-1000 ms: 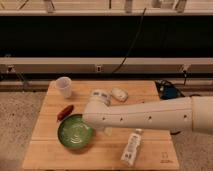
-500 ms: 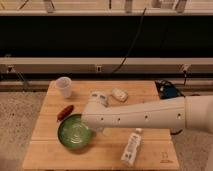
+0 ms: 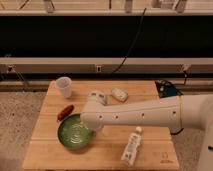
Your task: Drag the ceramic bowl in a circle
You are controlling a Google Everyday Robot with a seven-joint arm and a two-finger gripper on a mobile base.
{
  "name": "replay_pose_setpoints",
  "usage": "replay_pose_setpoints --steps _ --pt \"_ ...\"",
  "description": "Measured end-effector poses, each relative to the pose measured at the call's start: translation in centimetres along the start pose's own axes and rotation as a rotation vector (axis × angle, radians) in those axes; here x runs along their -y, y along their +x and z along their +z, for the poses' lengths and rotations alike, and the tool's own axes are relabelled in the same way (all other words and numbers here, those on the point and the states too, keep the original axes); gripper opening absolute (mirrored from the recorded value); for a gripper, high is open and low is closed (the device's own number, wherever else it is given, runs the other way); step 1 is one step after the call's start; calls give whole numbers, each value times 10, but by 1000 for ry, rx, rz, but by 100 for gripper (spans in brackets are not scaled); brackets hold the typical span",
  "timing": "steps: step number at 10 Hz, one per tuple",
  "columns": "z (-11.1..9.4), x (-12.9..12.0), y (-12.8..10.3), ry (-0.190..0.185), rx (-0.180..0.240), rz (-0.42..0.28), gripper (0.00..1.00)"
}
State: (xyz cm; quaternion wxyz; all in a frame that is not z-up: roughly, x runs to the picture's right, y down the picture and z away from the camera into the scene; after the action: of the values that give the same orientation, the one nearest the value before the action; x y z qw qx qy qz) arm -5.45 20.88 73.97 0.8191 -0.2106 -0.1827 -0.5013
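Little of the task looks done to us. The ceramic bowl (image 3: 74, 134) sits flat on the wooden table (image 3: 150, 159), toward its front left corner, and nothing in the view marks out any path along which it has been dragged. The gripper (image 3: 93, 127) is at the bowl's right rim, tucked under the rounded end of the white arm (image 3: 145, 114) that reaches in from the right. It is spread wide and grips nothing. We cannot tell whether it already touches the rim or only hangs just above it. By our judgement contact is being made or is about to be, and the whole circular drag is left to do.

As for containers, the bowl is empty and shows only pale swirl marks on its green glaze. The translucent white cup (image 3: 64, 86) stands upright near the back left corner, well apart from the bowl, and looks empty. A white bottle (image 3: 131, 146) lies on its side right of the bowl; its contents are hidden. A small red item (image 3: 65, 112) lies just beside the bowl's upper left rim and could get in the way of a wide circle.
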Motion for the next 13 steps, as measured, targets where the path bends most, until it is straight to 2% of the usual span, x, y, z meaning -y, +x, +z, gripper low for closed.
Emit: replay_pose_setpoints --steps 13 --pt "29 2 -13 7 85 -79 80"
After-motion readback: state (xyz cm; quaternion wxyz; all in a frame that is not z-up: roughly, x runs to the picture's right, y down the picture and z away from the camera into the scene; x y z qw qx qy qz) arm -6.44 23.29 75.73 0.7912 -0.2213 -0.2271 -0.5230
